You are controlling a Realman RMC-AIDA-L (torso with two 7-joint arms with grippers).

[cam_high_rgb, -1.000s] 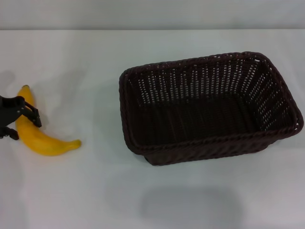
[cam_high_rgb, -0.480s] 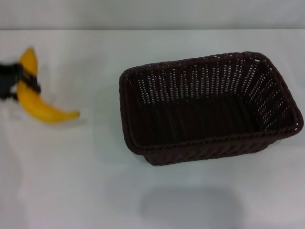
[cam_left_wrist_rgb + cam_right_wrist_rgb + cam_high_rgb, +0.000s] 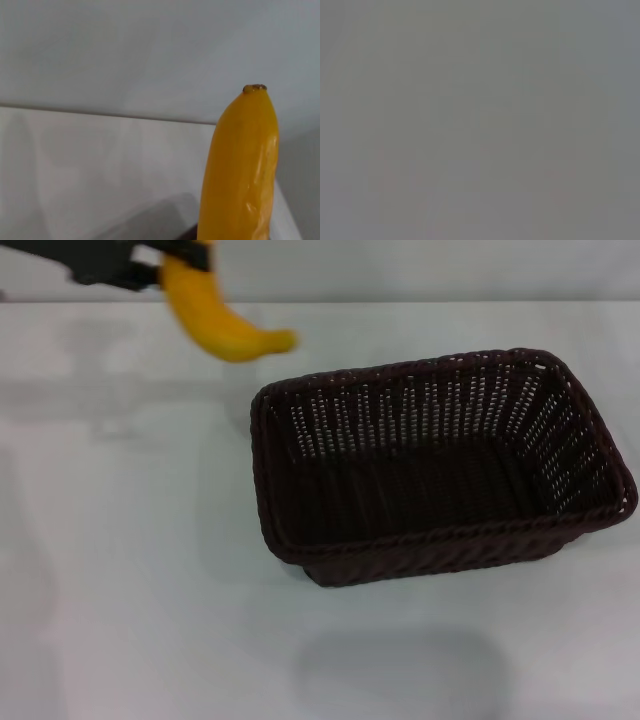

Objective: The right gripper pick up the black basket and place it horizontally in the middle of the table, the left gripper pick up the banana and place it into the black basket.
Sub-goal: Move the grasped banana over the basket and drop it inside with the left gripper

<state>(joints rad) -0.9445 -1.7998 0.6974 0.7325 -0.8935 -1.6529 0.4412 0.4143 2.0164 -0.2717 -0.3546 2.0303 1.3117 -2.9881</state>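
The black basket [image 3: 440, 465] sits on the white table [image 3: 130, 590], right of centre, lying with its long side across the view. The yellow banana [image 3: 215, 322] hangs in the air near the top left of the head view, above the table and just left of the basket's far left corner. My left gripper [image 3: 150, 268] is shut on its body, below the upper end. The left wrist view shows the banana [image 3: 242, 170] close up with its dark tip on top. My right gripper is out of view; its wrist view is plain grey.
A pale wall [image 3: 400, 270] runs along the table's far edge. Bare white tabletop lies left of and in front of the basket.
The left gripper has lifted the banana off the table at the left and carried it up and to the right, toward the basket. The basket has not moved.
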